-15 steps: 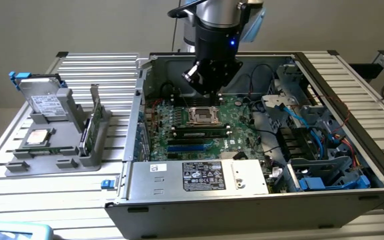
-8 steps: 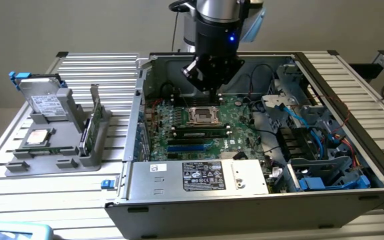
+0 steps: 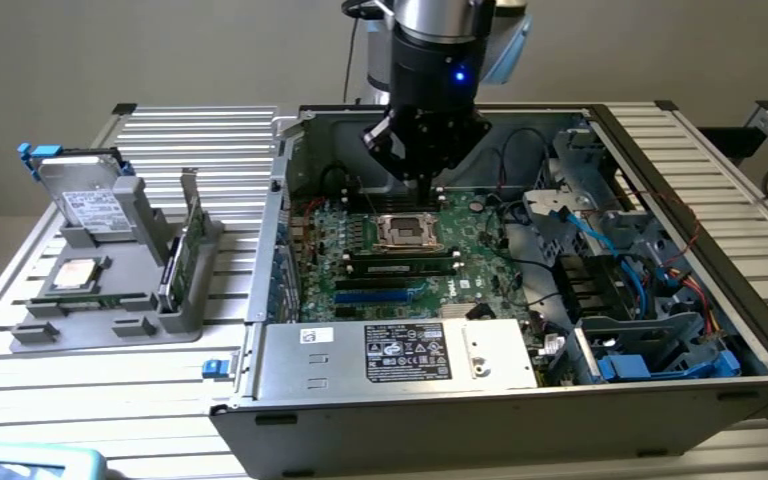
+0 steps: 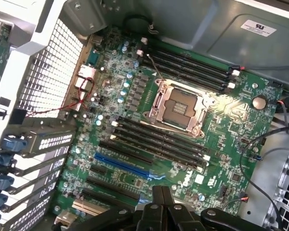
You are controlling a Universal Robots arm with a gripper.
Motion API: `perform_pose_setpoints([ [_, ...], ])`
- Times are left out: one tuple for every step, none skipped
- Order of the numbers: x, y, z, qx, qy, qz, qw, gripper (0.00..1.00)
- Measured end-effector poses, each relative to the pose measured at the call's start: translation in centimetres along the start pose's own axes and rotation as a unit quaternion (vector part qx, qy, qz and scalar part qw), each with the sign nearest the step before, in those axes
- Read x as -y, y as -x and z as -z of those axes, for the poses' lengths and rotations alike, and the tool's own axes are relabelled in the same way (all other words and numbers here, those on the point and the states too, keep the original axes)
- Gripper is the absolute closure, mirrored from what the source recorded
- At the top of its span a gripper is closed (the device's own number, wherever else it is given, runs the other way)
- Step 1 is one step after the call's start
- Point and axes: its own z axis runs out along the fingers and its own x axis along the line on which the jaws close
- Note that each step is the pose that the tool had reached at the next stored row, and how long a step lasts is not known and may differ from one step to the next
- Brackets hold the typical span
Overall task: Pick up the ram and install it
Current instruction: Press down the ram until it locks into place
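Your pincer [image 4: 162, 204], its fingers pressed together on nothing, hovers over the motherboard [image 3: 471, 240] near the CPU socket [image 4: 179, 107]. You see the ram [image 3: 402, 267] seated in a slot just before the socket.

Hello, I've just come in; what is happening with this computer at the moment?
A robot arm has its hand lowered into the open computer case, hanging over the motherboard near the bare processor socket. Its fingers are together with nothing between them. In the exterior view, what may be the ram sits in a slot beside the socket, though I cannot be sure. A grey tray of spare parts stands outside, on the exterior view's left.
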Motion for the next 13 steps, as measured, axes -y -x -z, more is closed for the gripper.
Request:
perform_pose_setpoints([
  [0.00, 0.00, 0.00, -0.0003, 0.0002, -0.006, 1.0000, 0.89],
  [0.00, 0.00, 0.01, -0.0007, 0.0004, -0.013, 0.9999, 0.89],
  [0.00, 0.00, 0.01, -0.0010, 0.0006, -0.020, 0.9998, 0.89],
  [0.00, 0.00, 0.02, -0.0013, 0.0008, -0.026, 0.9997, 0.89],
  [0.00, 0.00, 0.02, -0.0017, 0.0010, -0.032, 0.9995, 0.89],
  [0.00, 0.00, 0.02, -0.0020, 0.0012, -0.039, 0.9992, 0.89],
  [0.00, 0.00, 0.02, -0.0023, 0.0014, -0.045, 0.9990, 0.89],
  [0.00, 0.00, 0.03, -0.0027, 0.0016, -0.052, 0.9987, 0.89],
  [0.00, 0.00, 0.03, -0.0030, 0.0019, -0.058, 0.9983, 0.89],
  [0.00, 0.00, 0.03, -0.0033, 0.0021, -0.065, 0.9979, 0.89],
  [0.00, 0.00, 0.03, -0.0037, 0.0023, -0.071, 0.9974, 0.89],
  [0.00, 0.00, 0.03, -0.0041, 0.0025, -0.078, 0.9970, 0.89],
  [0.00, 0.00, 0.03, -0.0044, 0.0027, -0.084, 0.9964, 0.89],
])
